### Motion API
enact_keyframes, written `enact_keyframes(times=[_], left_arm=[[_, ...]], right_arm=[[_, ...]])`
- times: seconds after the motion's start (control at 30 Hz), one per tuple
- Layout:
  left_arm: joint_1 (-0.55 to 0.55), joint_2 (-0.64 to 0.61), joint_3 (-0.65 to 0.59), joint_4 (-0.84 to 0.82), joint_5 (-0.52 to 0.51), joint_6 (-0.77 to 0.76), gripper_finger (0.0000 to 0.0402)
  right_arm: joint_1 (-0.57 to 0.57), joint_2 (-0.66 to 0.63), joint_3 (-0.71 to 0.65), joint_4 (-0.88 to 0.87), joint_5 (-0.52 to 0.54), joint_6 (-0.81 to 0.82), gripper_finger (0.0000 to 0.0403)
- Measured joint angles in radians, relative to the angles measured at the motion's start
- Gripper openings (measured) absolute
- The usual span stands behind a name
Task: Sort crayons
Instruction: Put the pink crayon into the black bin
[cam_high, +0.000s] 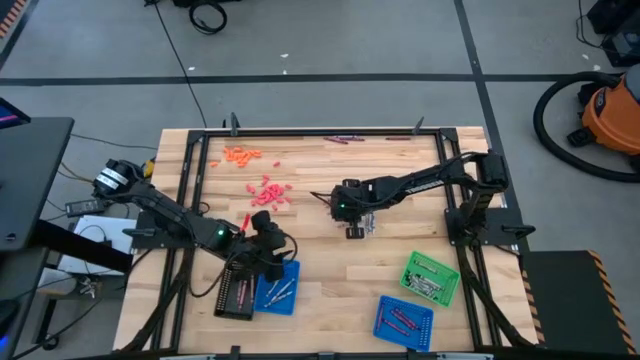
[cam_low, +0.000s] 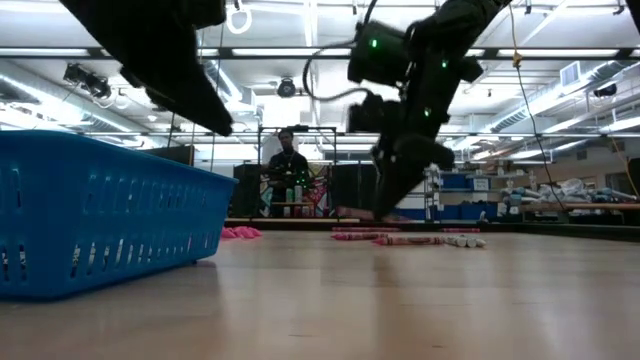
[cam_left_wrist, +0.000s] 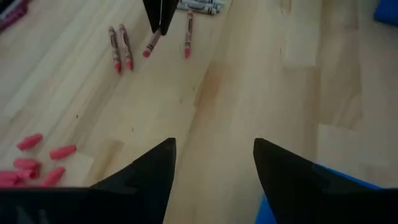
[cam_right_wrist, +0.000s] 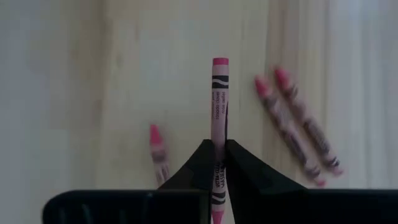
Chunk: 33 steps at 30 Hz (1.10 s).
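Note:
My right gripper (cam_right_wrist: 219, 144) is near the table's middle (cam_high: 357, 230), shut on a red-pink crayon (cam_right_wrist: 219, 93). Three more red-pink crayons (cam_right_wrist: 292, 124) lie flat on the wood around it. Silver-grey crayons (cam_left_wrist: 198, 6) lie just beyond. Short pink pieces (cam_high: 268, 192) and orange ones (cam_high: 240, 155) lie scattered toward the far left. Purple crayons (cam_high: 340, 140) lie at the far edge. My left gripper (cam_left_wrist: 214, 146) hangs open over the wood beside the left blue tray (cam_high: 278, 288), with nothing between its fingers. My right gripper pinches the red-pink crayon between its two fingers, near the middle of its paper wrapper (cam_right_wrist: 219, 138). The fingers point steeply down and the crayon lies across their tips, about level, sticking out on both sides. It does not touch the table.
A black tray (cam_high: 237, 295) stands next to the left blue tray at the near left. A green tray (cam_high: 432, 277) and a second blue tray (cam_high: 403, 320) stand at the near right. Bare wood lies between the two arms. A person stands in the room behind (cam_low: 288, 160).

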Motion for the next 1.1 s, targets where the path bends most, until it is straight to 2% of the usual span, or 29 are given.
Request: enact_keyframes(times=[0.23, 0.43, 0.6, 0.97, 1.1], left_arm=[[0.027, 0.042, 0.000, 0.087, -0.007, 0.108, 0.0228], [0.035, 0.052, 0.000, 0.152, -0.016, 0.144, 0.0228], [0.021, 0.052, 0.000, 0.210, -0.066, 0.195, 0.0228], [0.020, 0.052, 0.000, 0.345, -0.081, 0.269, 0.0228], [0.024, 0.052, 0.000, 0.347, -0.081, 0.268, 0.0210]], right_arm=[[0.085, -0.060, 0.001, 0.153, -0.003, -0.030, 0.0036], [0.151, -0.081, 0.002, 0.271, -0.011, -0.050, 0.0036], [0.176, -0.081, 0.003, 0.305, -0.034, -0.046, 0.0036], [0.215, -0.081, 0.003, 0.406, -0.073, -0.043, 0.0036], [0.223, -0.081, 0.003, 0.420, -0.073, -0.043, 0.0037]])
